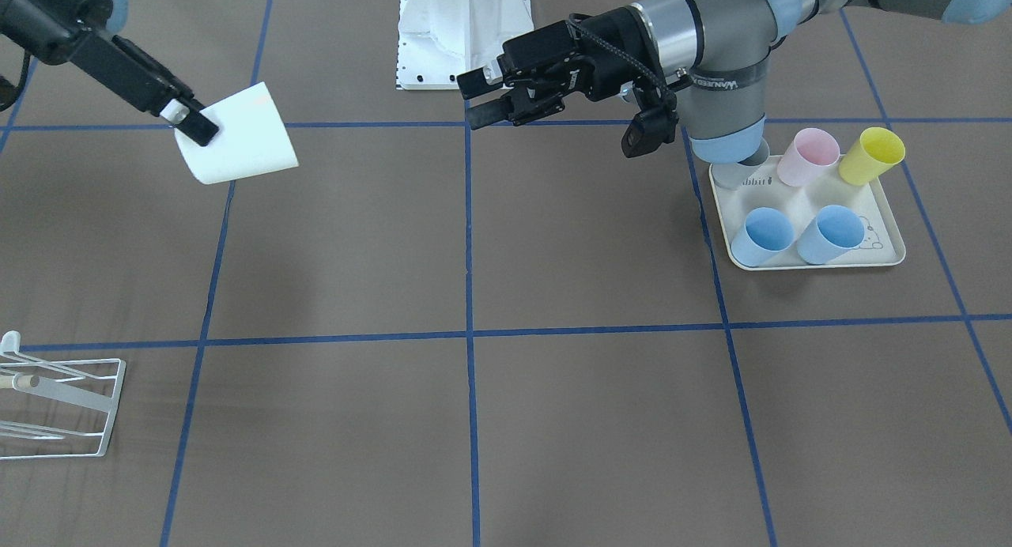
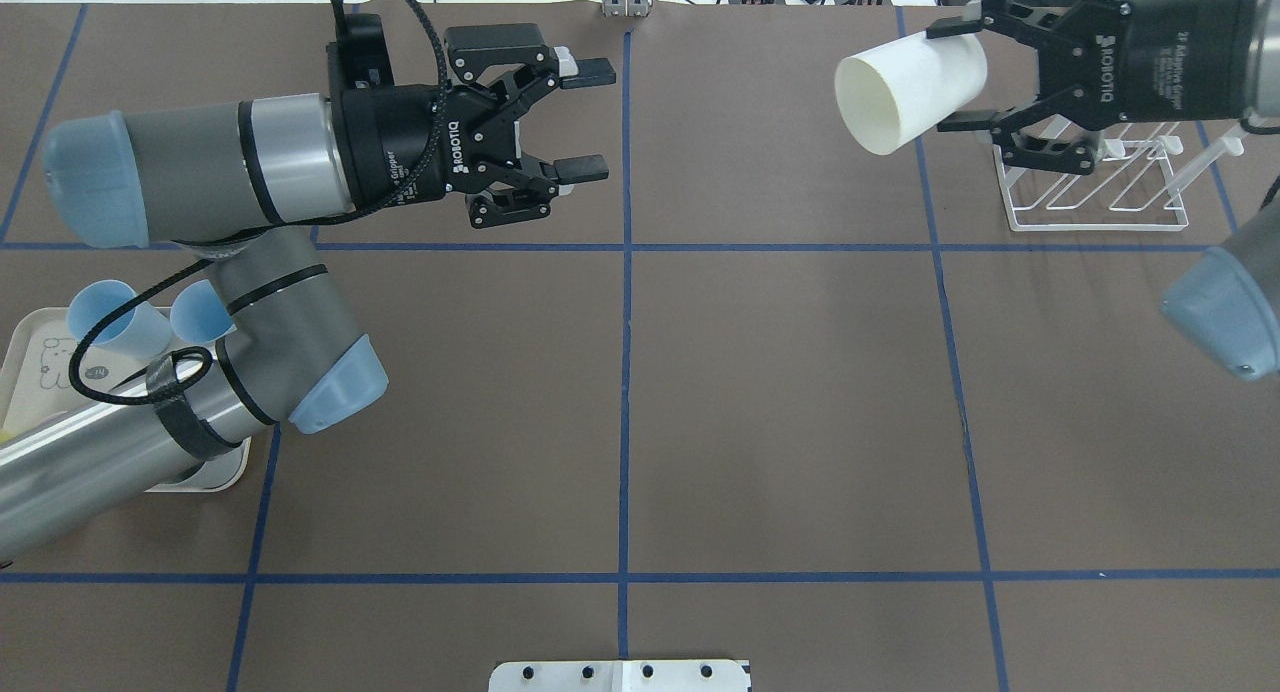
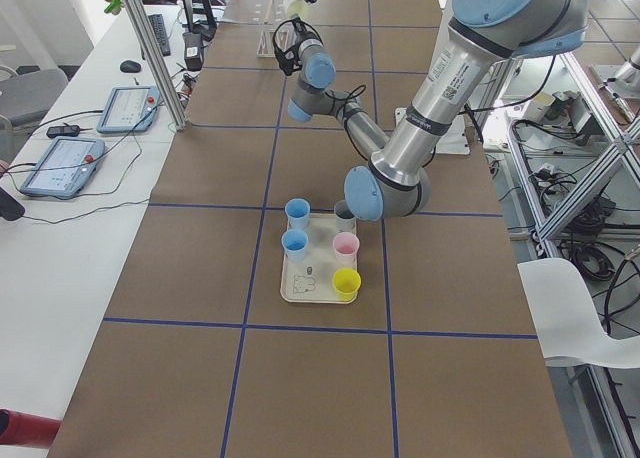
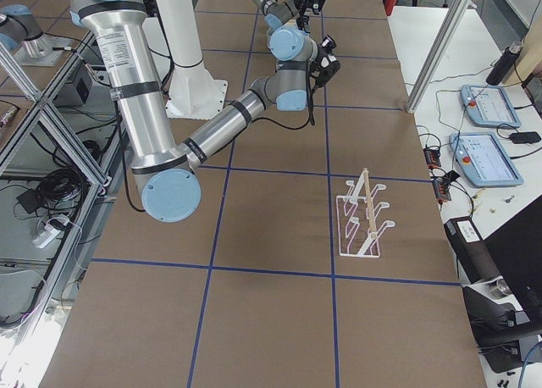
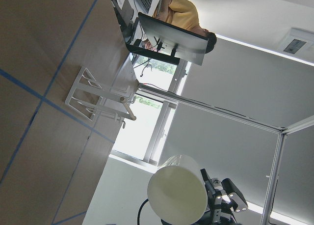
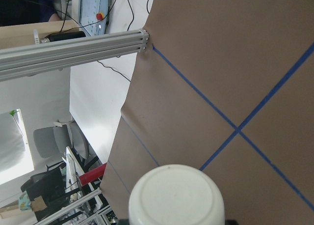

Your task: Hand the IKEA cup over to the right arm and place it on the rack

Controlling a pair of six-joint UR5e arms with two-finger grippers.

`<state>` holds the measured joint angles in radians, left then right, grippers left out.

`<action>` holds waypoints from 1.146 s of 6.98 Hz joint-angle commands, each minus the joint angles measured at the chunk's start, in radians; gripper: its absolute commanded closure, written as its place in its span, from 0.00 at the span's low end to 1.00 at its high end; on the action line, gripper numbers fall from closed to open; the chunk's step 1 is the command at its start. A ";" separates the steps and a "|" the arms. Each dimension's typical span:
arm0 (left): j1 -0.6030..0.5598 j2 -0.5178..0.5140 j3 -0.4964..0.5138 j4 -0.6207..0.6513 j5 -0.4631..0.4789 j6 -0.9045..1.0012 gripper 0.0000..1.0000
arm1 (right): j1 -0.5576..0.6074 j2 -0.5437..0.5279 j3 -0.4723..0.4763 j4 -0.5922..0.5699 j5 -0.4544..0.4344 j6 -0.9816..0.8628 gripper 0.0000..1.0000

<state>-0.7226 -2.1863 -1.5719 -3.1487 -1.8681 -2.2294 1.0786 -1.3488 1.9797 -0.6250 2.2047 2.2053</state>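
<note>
- Brown table (image 2: pixel 780 402) with a blue tape grid, cables and monitors off along the far side.
- right gripper (image 2: pixel 958 77) is pinching the white IKEA cup (image 2: pixel 905 92) near its base end. The cup's on its side up in the air, mouth pointing at the other arm.
- cup is near the rack (image 2: pixel 1096 187) but not on it.
- left gripper (image 2: pixel 590 119) has its fingers spread wide with nothing in them, well apart from the cup.
- cream tray (image 1: pixel 798 199) by the left arm holds two blue cups (image 1: pixel 763 235), a pink cup (image 1: pixel 808 156) and a yellow cup (image 1: pixel 870 153).
</note>
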 commanded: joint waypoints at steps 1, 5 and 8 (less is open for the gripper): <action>-0.046 0.036 0.006 0.051 -0.009 0.168 0.16 | 0.075 -0.145 -0.013 -0.007 -0.005 -0.473 1.00; -0.087 0.048 -0.002 0.248 -0.008 0.428 0.12 | 0.190 -0.274 -0.065 -0.053 -0.159 -1.056 1.00; -0.087 0.049 0.003 0.249 -0.003 0.429 0.11 | 0.117 -0.271 -0.074 -0.150 -0.441 -1.230 1.00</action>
<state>-0.8092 -2.1382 -1.5716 -2.9005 -1.8726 -1.8025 1.2421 -1.6231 1.9126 -0.7512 1.8664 1.0127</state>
